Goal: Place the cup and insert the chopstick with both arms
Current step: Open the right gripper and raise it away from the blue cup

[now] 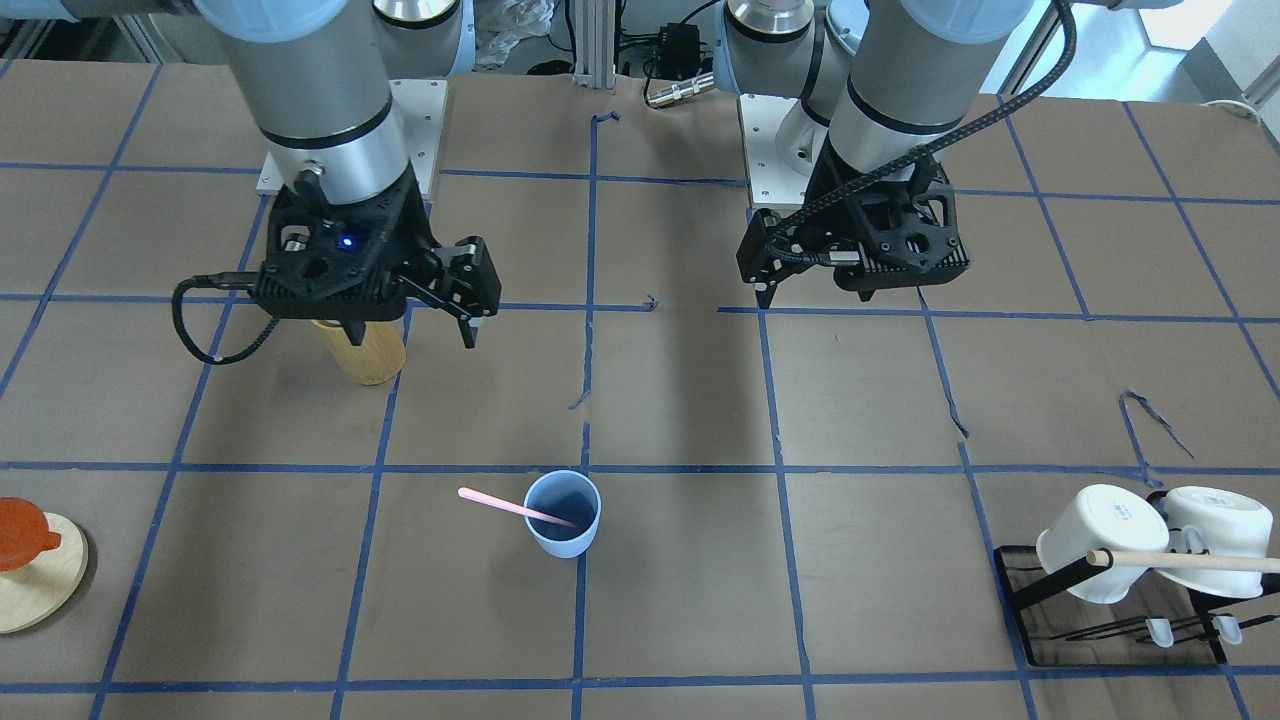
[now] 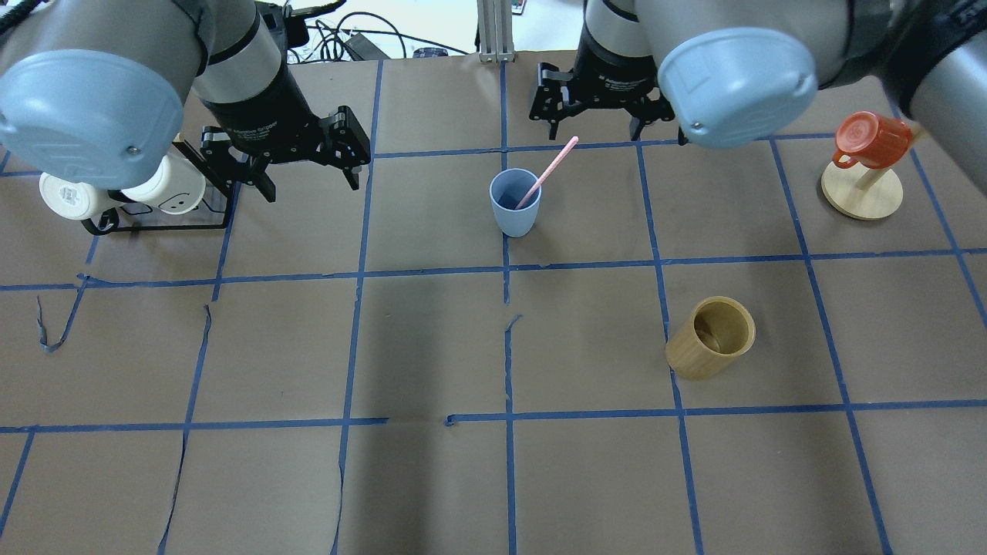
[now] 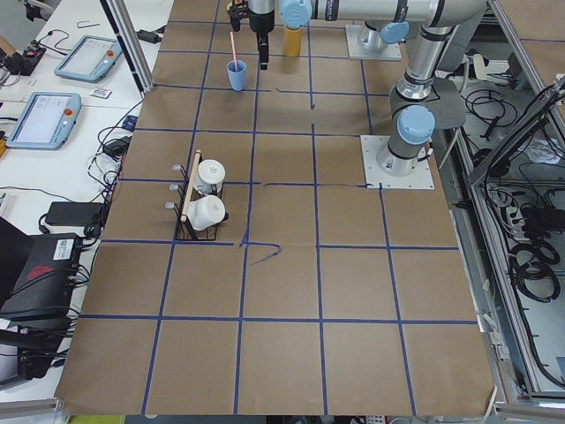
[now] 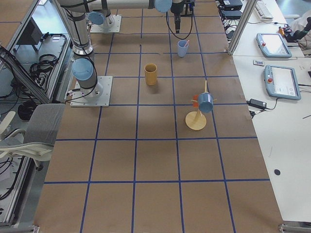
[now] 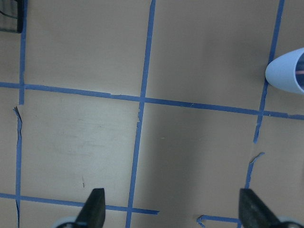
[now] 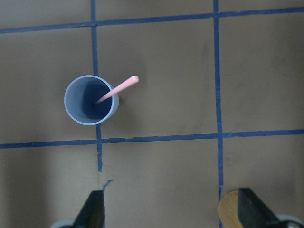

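both sets of jaws stand wide apart, holding nothing: left gripper [image 5: 173, 211] and right gripper [image 6: 173, 211] hang above the table [image 2: 432, 347]. between them the cup [image 2: 515, 202] stands upright on a tape line [image 2: 506, 287]. the chopstick [image 2: 549, 169] rests inside it, slanting, its upper end toward the robot's right.

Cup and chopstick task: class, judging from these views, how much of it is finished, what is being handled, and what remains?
Done: the small pale blue plastic cup stands upright on the brown paper-covered table, and the thin pink chopstick leans inside it. In hand: nothing; the left gripper and the right gripper are open, empty and clear of the cup. Left: apparently nothing.
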